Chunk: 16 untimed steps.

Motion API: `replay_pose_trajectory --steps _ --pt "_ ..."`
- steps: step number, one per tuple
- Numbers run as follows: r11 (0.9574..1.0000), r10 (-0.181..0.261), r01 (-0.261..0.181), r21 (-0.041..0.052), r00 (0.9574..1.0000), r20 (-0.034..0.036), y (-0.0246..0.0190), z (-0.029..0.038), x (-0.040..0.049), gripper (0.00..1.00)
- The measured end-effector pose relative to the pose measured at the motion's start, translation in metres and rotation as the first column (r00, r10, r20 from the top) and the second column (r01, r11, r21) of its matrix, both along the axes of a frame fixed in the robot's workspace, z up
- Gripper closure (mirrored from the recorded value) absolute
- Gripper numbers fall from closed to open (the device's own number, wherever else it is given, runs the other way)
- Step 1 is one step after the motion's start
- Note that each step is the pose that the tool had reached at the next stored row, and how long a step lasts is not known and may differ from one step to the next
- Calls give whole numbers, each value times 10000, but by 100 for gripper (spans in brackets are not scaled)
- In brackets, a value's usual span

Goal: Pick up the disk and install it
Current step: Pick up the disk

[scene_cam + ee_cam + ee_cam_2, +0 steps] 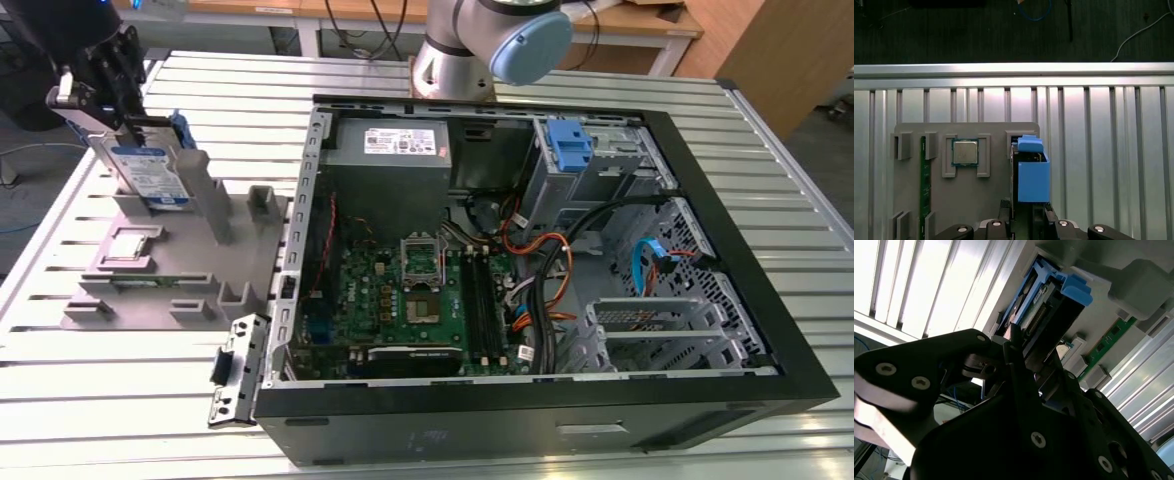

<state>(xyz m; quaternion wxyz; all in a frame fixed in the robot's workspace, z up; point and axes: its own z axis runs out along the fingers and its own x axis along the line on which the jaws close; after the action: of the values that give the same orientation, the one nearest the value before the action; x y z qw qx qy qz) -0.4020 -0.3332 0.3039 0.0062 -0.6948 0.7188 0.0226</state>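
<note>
The disk (144, 172), a silver drive with a white-and-blue label in a blue carrier, stands on edge in a slot of the grey fixture (174, 290) at the exterior view's left. My gripper (107, 135) sits over its upper end, a finger on each side, and looks shut on it. In the first wrist view the blue carrier (1032, 172) lies between my two fingertips (1004, 212). In the second wrist view the disk's connector end (1041, 310) sits just past my gripper (1019, 347).
The open computer case (761, 270) fills the exterior view's right; a blue bracket (570, 145) sits in its far drive bay among loose cables (587, 230). The fixture also holds a small square chip (965, 152) and a green memory stick (924, 185). The arm's base (481, 45) stands behind the case.
</note>
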Motion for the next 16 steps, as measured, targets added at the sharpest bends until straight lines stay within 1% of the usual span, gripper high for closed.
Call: replay_pose_trajectory --steps 5,6,8,12,14,16 --pt "10000 0 0 1 10000 1 -1 1 0 65" --pt "10000 0 0 -1 10000 -3 -2 10 -1 65" --pt "10000 0 0 0 10000 0 -1 49 0 65" --pt "10000 0 0 0 10000 -1 -1 156 0 65" --pt "10000 1 -1 1 10000 2 -2 158 0 65" --pt "10000 2 -2 0 10000 0 -14 159 0 65"
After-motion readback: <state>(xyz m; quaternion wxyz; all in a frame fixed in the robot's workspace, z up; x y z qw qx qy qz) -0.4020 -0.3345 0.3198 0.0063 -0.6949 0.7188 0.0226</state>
